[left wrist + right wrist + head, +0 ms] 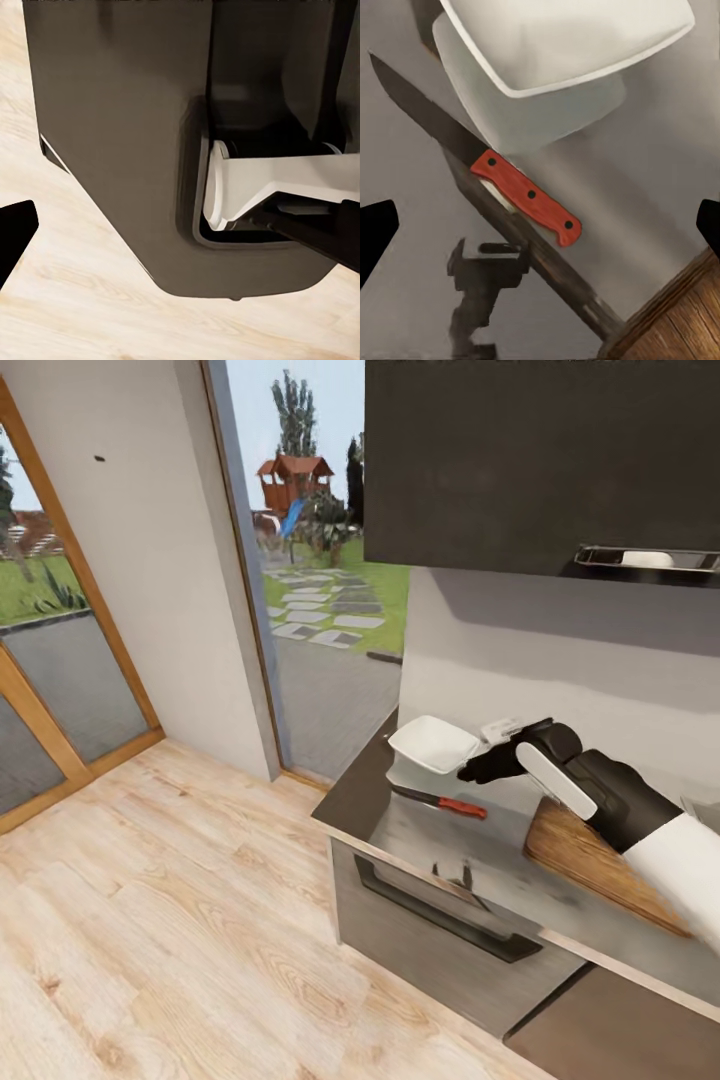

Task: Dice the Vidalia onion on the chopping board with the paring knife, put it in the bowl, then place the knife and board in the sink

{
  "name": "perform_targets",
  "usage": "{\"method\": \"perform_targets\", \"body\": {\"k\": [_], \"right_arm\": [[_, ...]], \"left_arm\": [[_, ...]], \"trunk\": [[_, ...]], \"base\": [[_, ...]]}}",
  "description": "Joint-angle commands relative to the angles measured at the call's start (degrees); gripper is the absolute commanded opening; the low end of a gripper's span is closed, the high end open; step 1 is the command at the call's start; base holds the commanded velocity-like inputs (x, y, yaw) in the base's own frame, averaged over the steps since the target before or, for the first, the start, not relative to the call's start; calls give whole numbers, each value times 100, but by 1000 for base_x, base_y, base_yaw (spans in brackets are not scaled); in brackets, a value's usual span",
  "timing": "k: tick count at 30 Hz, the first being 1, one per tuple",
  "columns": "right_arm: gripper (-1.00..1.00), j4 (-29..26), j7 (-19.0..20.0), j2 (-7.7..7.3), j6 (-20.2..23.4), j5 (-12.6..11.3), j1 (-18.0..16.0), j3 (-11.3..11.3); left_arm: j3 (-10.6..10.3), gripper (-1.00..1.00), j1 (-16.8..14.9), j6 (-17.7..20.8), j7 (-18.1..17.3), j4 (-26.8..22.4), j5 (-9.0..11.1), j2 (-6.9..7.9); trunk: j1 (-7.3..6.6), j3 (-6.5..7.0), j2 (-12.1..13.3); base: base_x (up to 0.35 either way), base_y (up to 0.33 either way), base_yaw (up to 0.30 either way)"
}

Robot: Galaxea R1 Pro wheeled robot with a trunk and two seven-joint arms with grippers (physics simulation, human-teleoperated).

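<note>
Your right gripper hangs over the countertop at centre right of the head view, its jaws spread wide and empty. The paring knife lies flat beneath it, in the middle of the right wrist frame. The bowl sits just beside the blade, so a skewed descent could knock it. The chopping board flanks the handle at lower right. The left gripper's state cannot be told; its camera faces the robot's dark base.

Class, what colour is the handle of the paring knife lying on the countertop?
Reddish-orange with three dark rivets; the paring knife handle shows best in the right wrist view.
</note>
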Motion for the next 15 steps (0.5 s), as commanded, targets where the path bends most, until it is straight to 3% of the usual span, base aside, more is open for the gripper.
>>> {"method": "perform_targets", "body": {"k": [1, 3, 8, 15], "right_arm": [[100, -7, 278, -101, 6, -63, -9, -40], [100, -6, 1151, -281, 6, -42, -9, -235], [100, -6, 1398, -348, 6, -6, -9, -287], [100, -7, 1444, -510, 6, -5, -9, -286]], "left_arm": [[0, 100, -1, -15, 0, -2, 18, -1], [0, 100, -1, -17, 0, -2, 19, -1], [0, 100, -1, -15, 0, -2, 19, -1], [0, 100, -1, -16, 1, -2, 19, -1]], "trunk": [[4, -10, -11], [4, -10, -11], [4, -10, -11], [4, -10, -11]], "base": [[0, 0, 0], [0, 0, 0], [0, 0, 0], [0, 0, 0]]}}
